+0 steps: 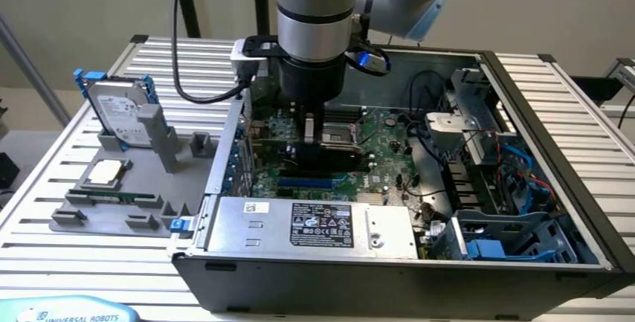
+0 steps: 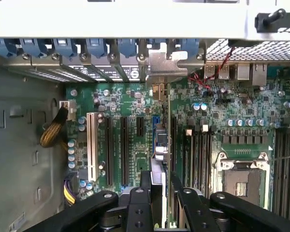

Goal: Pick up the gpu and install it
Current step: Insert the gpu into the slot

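Note:
The gpu (image 1: pixel 317 161) hangs upright and edge-on inside the open computer case (image 1: pixel 555 151), just above the green motherboard (image 1: pixel 382 132). My gripper (image 1: pixel 314 134) is shut on its upper edge from above. In the wrist view the black fingers (image 2: pixel 144 193) clamp the thin gpu (image 2: pixel 159 145), which runs edge-on toward its silver bracket (image 2: pixel 166 63) at the case's rear slot openings. The card sits beside two long black expansion slots (image 2: pixel 123 150) and to one side of a white slot (image 2: pixel 92 145). Whether its lower edge touches a slot is hidden.
A silver hard drive with blue brackets (image 1: pixel 124 114), a processor chip (image 1: pixel 107 173) and a green memory stick (image 1: pixel 114 195) rest on a grey fixture (image 1: pixel 119 218) at the exterior view's left. A power supply (image 1: pixel 312 225), cables (image 1: pixel 476 166) and a blue drive cage (image 1: pixel 506 240) crowd the case.

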Controlling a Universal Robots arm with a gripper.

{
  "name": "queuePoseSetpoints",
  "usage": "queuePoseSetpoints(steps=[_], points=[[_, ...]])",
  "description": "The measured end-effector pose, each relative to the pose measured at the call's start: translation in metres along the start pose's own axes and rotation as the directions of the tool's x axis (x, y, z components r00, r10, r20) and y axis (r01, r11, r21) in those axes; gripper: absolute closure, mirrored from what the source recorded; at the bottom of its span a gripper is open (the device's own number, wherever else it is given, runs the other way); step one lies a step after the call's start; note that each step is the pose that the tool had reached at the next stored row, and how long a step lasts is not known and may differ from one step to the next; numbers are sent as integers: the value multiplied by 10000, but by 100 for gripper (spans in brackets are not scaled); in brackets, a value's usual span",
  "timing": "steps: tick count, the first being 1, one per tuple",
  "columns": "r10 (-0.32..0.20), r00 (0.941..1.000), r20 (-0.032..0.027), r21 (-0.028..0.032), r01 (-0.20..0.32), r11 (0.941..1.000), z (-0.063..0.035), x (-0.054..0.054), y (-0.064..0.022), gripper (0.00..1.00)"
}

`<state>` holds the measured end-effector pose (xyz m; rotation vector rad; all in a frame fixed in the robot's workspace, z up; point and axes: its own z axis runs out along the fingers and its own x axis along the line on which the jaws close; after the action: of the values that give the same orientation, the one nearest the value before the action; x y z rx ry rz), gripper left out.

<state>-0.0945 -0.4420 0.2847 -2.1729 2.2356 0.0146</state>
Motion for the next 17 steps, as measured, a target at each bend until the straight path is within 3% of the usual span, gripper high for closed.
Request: queuePoseSetpoints(steps=[5, 17], points=[[-82, 10000, 1, -2, 82, 10000, 33, 2, 39, 74], [-103, 9999, 1, -8, 103, 9999, 97, 4, 44, 74]])
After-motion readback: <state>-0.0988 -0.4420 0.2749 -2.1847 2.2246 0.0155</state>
